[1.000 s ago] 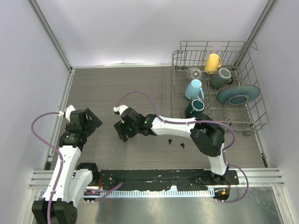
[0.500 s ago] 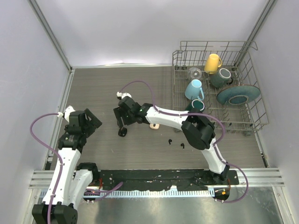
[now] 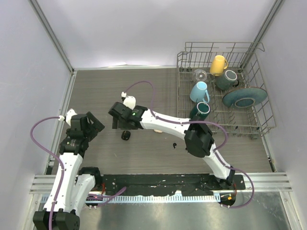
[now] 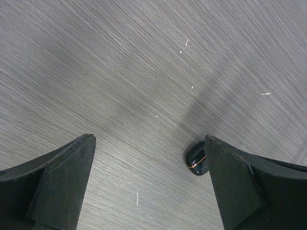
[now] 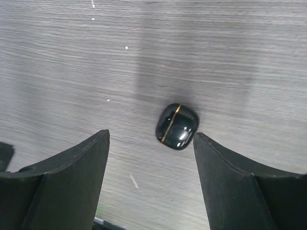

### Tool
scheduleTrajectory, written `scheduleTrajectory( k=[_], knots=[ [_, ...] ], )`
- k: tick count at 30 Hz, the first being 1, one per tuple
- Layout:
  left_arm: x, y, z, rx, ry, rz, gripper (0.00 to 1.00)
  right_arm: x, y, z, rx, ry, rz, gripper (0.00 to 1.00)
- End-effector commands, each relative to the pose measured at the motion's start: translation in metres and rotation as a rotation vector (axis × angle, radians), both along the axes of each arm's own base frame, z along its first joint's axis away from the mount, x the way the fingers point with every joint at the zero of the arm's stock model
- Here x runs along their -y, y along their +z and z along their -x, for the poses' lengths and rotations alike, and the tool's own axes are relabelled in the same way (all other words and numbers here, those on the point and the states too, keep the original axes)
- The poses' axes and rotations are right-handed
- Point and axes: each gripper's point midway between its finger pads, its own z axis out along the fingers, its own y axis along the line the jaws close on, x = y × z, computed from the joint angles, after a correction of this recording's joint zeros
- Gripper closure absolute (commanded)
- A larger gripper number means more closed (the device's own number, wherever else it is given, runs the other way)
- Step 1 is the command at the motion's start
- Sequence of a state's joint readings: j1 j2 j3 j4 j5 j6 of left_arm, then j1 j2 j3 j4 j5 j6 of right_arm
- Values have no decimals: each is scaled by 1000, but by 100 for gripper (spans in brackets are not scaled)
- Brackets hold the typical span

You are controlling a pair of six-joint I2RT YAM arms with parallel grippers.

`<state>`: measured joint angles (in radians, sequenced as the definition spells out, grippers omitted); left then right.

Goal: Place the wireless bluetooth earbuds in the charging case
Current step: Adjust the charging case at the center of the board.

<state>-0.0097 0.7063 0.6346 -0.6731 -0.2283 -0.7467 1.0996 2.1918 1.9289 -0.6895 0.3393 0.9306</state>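
The black charging case [image 3: 125, 135] lies on the grey wood-grain desk [image 3: 96, 91], left of centre. It is a glossy rounded box with a thin gold seam, and its lid is shut, so nothing shows inside it. The right wrist view shows the charging case [image 5: 177, 126] lying flat just beyond the fingertips of the right gripper [image 5: 151, 136]. That gripper's jaws are spread well apart and hold nothing. From above, the right gripper [image 3: 116, 120] hangs just up and left of the case, with its arm stretched across the desk.

The left gripper [image 3: 96, 123] sits further left, spread as wide as it goes and empty. Its wrist view shows the case [image 4: 197, 158] close to the inner edge of one finger of the left gripper [image 4: 148, 143].

One black earbud [image 3: 173, 145] lies on the bare desk, well to the right of the case. The right arm's elbow covers the spot just beside it.

At the far right stands a wire dish rack [image 3: 182, 103]. It holds a yellow mug [image 3: 218, 64], a clear glass [image 3: 200, 74], a dark teal mug [image 3: 226, 79], a light blue mug [image 3: 199, 91], a dark green mug [image 3: 201, 110] and a teal plate [image 3: 244, 97] standing on edge.
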Motion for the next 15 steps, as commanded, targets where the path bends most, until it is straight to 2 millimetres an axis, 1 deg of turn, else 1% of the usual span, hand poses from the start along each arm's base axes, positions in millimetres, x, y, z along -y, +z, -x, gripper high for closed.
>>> scheduleTrajectory(
  k=[1,2,5,8,11,12,15],
  knots=[
    [-4,13,-3,41,16,-11,0,8,6,-4,-17,-167,22,25],
    [-5,13,-3,42,18,-13,0,8,2,-3,-26,-173,26,25],
    [-6,14,-3,41,22,-22,0,9,-2,0,-53,-207,14,30],
    [-8,14,-2,41,30,-32,0,10,-6,2,-73,-232,13,30],
    [-9,13,-2,40,29,-33,0,12,-15,3,-84,-240,31,30],
    [-8,13,-1,42,30,-32,0,12,-22,3,-94,-241,46,30],
    [-8,12,-1,41,32,-25,0,11,-34,5,-114,-247,55,30]
  ],
)
